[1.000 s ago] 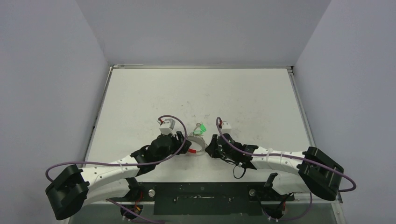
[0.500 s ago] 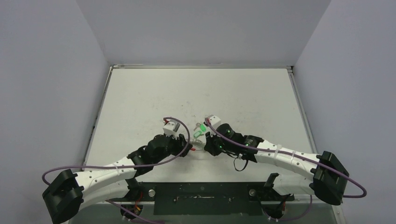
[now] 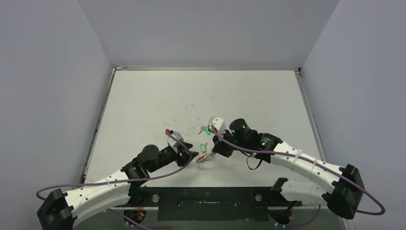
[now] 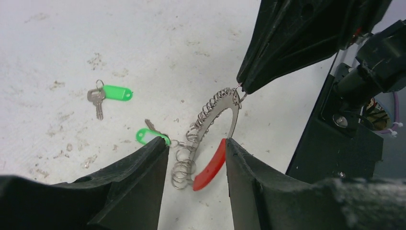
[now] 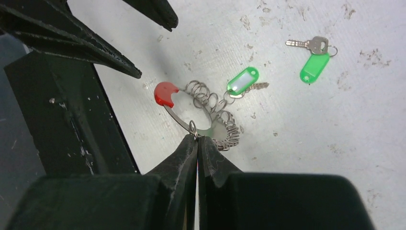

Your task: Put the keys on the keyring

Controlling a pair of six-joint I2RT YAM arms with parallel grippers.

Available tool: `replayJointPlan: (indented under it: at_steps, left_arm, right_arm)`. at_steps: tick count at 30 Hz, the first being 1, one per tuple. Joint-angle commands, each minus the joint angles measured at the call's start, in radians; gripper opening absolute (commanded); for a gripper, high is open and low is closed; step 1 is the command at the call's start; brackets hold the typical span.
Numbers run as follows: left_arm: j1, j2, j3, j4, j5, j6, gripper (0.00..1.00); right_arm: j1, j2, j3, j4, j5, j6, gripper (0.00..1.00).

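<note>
The keyring (image 4: 214, 111) is a metal band strung with small silver rings and ending in a red segment (image 4: 210, 165). My right gripper (image 5: 197, 138) is shut on the band by a small ring and holds the keyring (image 5: 203, 108) tilted up off the table. One of the keys, with a green tag (image 5: 243, 80), hangs from the keyring's small rings. Another of the keys (image 5: 309, 44), with its own green tag (image 5: 314, 66), lies loose on the table further off. My left gripper (image 4: 197, 143) stands open short of the red end, whose edge is clear of both fingers.
The black mounting plate (image 3: 206, 208) runs along the near edge, close beside the keyring (image 3: 204, 157). Purple cables (image 3: 143, 167) loop over both arms. The white table (image 3: 201, 96) is scuffed, with grey walls on three sides.
The left arm has risen and turned. The right arm has risen, lifting the keyring up. One green-tagged key now lies apart.
</note>
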Motion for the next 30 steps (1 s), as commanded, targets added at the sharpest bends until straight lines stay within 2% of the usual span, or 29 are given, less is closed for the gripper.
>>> replayJointPlan:
  at_steps: [1, 9, 18, 30]
  left_arm:
    - [0.003, -0.029, 0.007, 0.09, 0.091, 0.111, 0.45]
    - [0.001, 0.075, -0.04, 0.351, 0.233, 0.135, 0.37]
    - [-0.021, 0.19, -0.045, 0.521, 0.228, 0.137, 0.32]
    - [-0.036, 0.196, -0.073, 0.583, 0.242, 0.138, 0.32]
  right_arm:
    - [0.0, -0.066, 0.023, 0.023, -0.065, -0.137, 0.0]
    - [0.002, -0.111, -0.023, 0.13, -0.129, -0.141, 0.0]
    - [0.007, -0.118, -0.06, 0.2, -0.16, -0.138, 0.0]
    - [0.007, -0.206, -0.214, 0.527, -0.188, -0.036, 0.0]
